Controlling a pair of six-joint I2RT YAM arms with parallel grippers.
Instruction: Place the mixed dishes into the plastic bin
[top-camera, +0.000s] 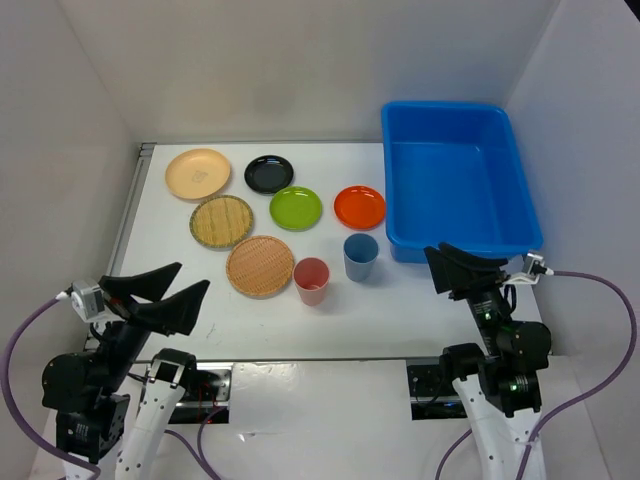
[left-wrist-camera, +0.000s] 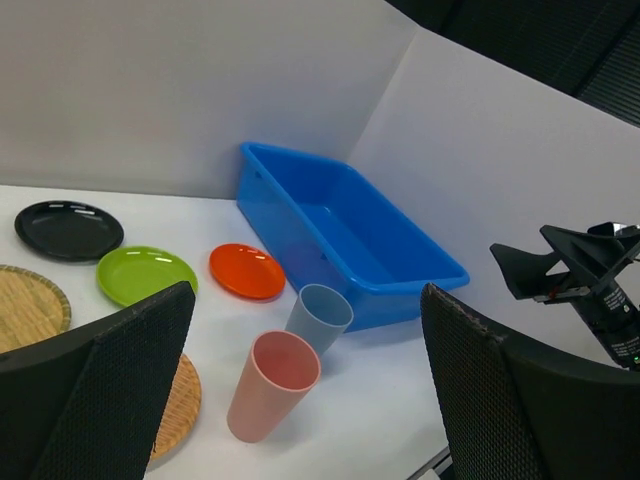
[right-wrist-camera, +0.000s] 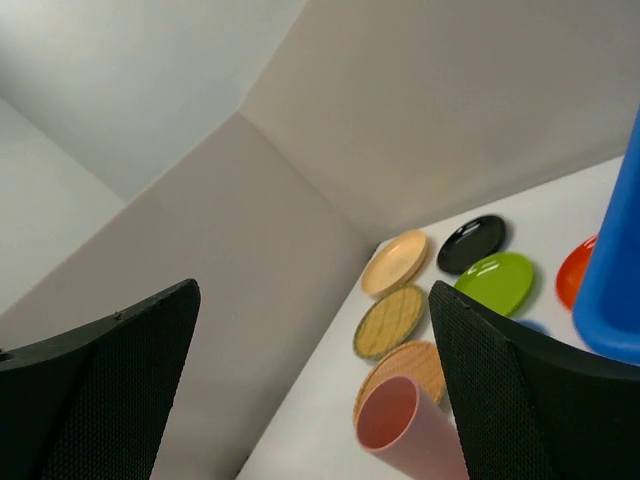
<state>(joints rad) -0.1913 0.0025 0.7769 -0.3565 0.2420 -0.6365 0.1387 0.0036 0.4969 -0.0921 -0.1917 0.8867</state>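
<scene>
Mixed dishes (top-camera: 296, 208): laid singly on the table (top-camera: 400, 310), centre-left, unstacked, likely for one-at-a-time picks. Plastic bin (top-camera: 455, 180): at three o'clock of them, empty, mouth up for drops. Left pincer (top-camera: 190, 278), right pincer (top-camera: 440, 268): spread wide, holding nothing, at six o'clock.

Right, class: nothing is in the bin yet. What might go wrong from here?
The pink cup and blue cup stand upright, close together; grasping one could tip the other.
The orange plate lies flat, so a grip may slip off its low rim.
The right gripper hovers near the blue bin's near corner and could clip its wall.
</scene>
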